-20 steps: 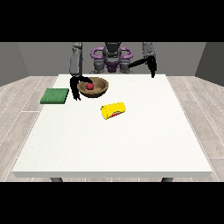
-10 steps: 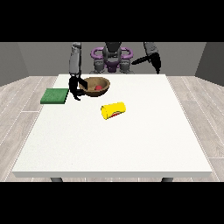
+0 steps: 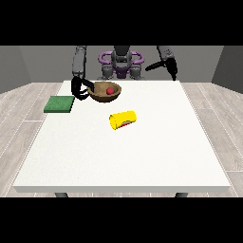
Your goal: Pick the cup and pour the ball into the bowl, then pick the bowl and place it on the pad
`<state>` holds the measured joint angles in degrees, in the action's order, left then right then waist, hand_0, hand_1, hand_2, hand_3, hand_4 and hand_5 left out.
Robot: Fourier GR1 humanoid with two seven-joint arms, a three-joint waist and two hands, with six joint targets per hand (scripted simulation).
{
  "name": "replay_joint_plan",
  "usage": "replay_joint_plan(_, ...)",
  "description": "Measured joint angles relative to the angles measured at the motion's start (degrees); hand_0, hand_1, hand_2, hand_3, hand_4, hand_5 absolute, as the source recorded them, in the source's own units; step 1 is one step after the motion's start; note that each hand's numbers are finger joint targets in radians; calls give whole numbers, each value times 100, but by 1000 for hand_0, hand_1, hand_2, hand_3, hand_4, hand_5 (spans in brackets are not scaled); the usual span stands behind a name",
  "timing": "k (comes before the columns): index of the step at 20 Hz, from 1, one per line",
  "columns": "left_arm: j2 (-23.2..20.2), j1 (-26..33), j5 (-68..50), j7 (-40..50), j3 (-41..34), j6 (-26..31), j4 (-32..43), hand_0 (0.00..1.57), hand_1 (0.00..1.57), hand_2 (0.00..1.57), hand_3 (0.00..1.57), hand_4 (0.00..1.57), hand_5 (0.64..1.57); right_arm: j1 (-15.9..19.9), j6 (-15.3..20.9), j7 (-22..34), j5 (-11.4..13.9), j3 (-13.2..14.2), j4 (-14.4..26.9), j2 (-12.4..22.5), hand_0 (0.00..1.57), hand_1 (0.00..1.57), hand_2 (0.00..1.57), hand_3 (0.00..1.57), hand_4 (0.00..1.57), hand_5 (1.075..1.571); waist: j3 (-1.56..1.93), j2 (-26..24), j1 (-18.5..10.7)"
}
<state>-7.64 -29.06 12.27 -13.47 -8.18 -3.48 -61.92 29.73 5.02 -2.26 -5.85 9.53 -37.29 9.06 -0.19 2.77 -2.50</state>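
Table (image 3: 142,156): large, flat, white, matte, square-cornered, w/ dark legs showing under the near edge. Bowl (image 3: 106,91): brown, round, shallow w/ a dark rim, sits toward the far-left part of the table, close to the far edge. Ball (image 3: 110,89): small, red, smooth, lies inside the bowl. Hand at the view's left (image 3: 79,88): black, hangs at the bowl's left rim w/ fingers curled toward it — whether they actually clasp the rim cannot be told at this scale. Cup (image 3: 123,119): yellow, cylindrical, w/ a red mark on its side, lies tipped over on its side near the table's middle, apart from the bowl and nearer the camera. Pad (image 3: 60,104): green, flat, rectangular, dull surface, rests at the table's left edge, just left of the bowl and the hand, not touching either as far as visible. Hand at the view's right (image 3: 171,68): black, held up over the far-right corner, well apart from all objects; finger state cannot be told. Open room: the whole near half and right side of the table is bare white surface — the objects cluster in the far-left quarter and centre.
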Motion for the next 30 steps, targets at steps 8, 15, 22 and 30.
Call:
replay_joint_plan(8, -163, 207, -69, -132, -167, -83, 177, 0, 0, 0, 0, 0, 1569, 109, -635, 902, -317, 211, -396, 714, 1571, 1571, 1571, 1571, 1058, 1559, 15, -168, 327)
replay_joint_plan(15, -13, 82, -23, -311, 36, -180, -239, 0, 0, 0, 0, 0, 1565, 180, -1375, 512, -943, 1043, 22, 1639, 1571, 1571, 1571, 1571, 1062, 1562, 21, 549, 50)
replay_joint_plan(22, 260, -213, 274, -523, 293, -668, -537, 0, 0, 0, 0, 0, 1565, 532, -1937, 172, -1269, 1495, 492, 2310, 1571, 1571, 1571, 1402, 1034, 1561, 24, 1380, -54)
replay_joint_plan(30, 383, -189, 533, -443, 601, -923, -1401, 0, 0, 0, 0, 0, 1563, 577, -2400, -771, -1181, 1725, 1071, 3045, 1571, 1571, 1571, 0, 1033, 1569, 32, 2234, -202)
